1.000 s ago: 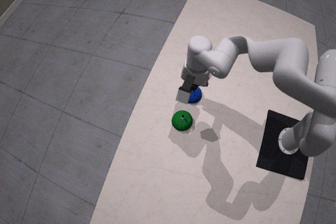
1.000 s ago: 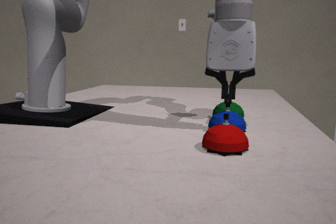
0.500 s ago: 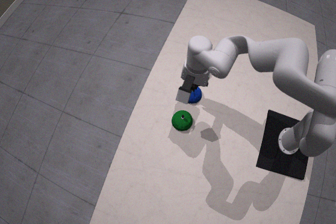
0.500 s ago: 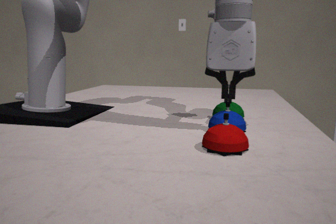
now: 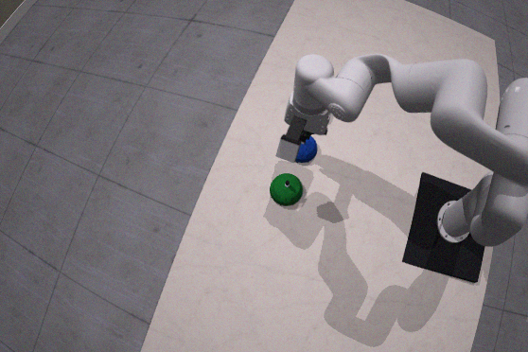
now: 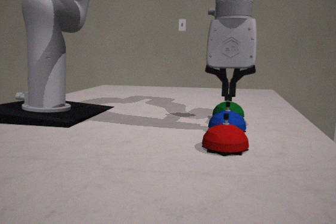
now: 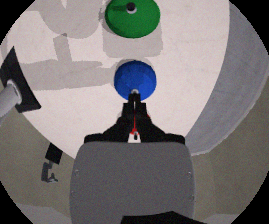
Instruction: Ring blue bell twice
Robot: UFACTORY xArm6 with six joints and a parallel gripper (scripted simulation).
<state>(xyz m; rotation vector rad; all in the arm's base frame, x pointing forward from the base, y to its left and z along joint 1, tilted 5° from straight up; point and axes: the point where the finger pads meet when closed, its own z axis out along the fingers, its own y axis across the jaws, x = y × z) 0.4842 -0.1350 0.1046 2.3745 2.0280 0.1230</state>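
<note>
Three bells stand in a row on the table. The blue bell (image 6: 228, 121) is the middle one, between the red bell (image 6: 225, 138) in front and the green bell (image 6: 230, 108) behind. The blue bell's small dark button (image 6: 226, 117) stands up. My gripper (image 6: 228, 97) is shut and empty, pointing straight down, with its tips a little above the bells. In the wrist view the fingertips line up over the blue bell (image 7: 134, 79), with the green bell (image 7: 132, 15) beyond. From above, the gripper (image 5: 302, 139) covers part of the blue bell (image 5: 307, 150). The red bell is hidden under the wrist there.
The green bell (image 5: 286, 189) stands close to the blue one, with only a small gap between them. The arm's black base plate (image 5: 444, 227) lies on the right side of the table. The table's left edge runs not far from the bells.
</note>
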